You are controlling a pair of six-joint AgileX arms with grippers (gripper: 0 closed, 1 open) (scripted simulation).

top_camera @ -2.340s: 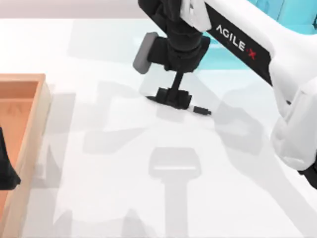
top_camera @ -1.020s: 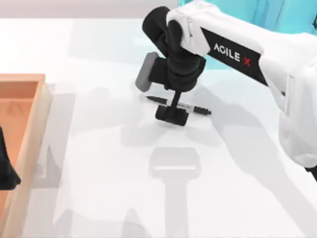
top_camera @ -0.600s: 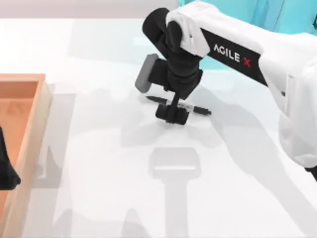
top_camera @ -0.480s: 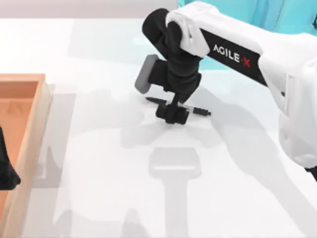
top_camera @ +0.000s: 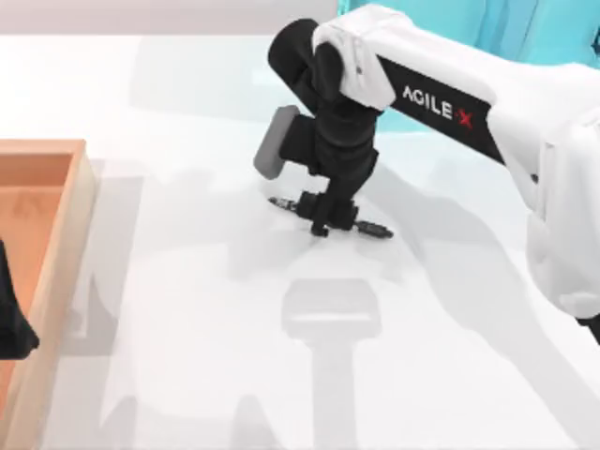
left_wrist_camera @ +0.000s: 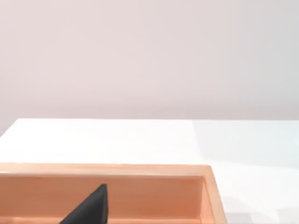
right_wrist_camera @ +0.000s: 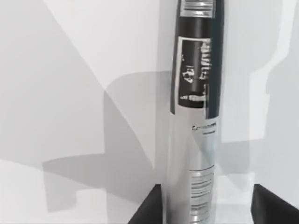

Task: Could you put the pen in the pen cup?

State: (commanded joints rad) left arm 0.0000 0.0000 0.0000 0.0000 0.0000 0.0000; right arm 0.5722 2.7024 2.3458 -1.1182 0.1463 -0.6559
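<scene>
The pen (top_camera: 374,229) is slim and black with a white printed band, and it lies slantwise near the middle of the table. My right gripper (top_camera: 328,217) points down over the barrel's middle and is not yet shut on it, with both pen ends sticking out to either side. In the right wrist view the pen (right_wrist_camera: 194,93) runs straight away between the black fingertips (right_wrist_camera: 147,212). The pen cup is out of view. My left gripper (top_camera: 11,323) is parked at the table's left edge over the wooden tray.
An orange-brown wooden tray (top_camera: 80,216) stands along the left side, its far wall (left_wrist_camera: 140,170) visible in the left wrist view. A translucent teal shelf unit (top_camera: 548,28) rises at the back right behind my right arm. White tabletop stretches in front.
My right gripper came down over the pen's barrel and drew its fingers in. The pen has since shifted slightly toward the front of the table along with the gripper. The left arm stayed put.
</scene>
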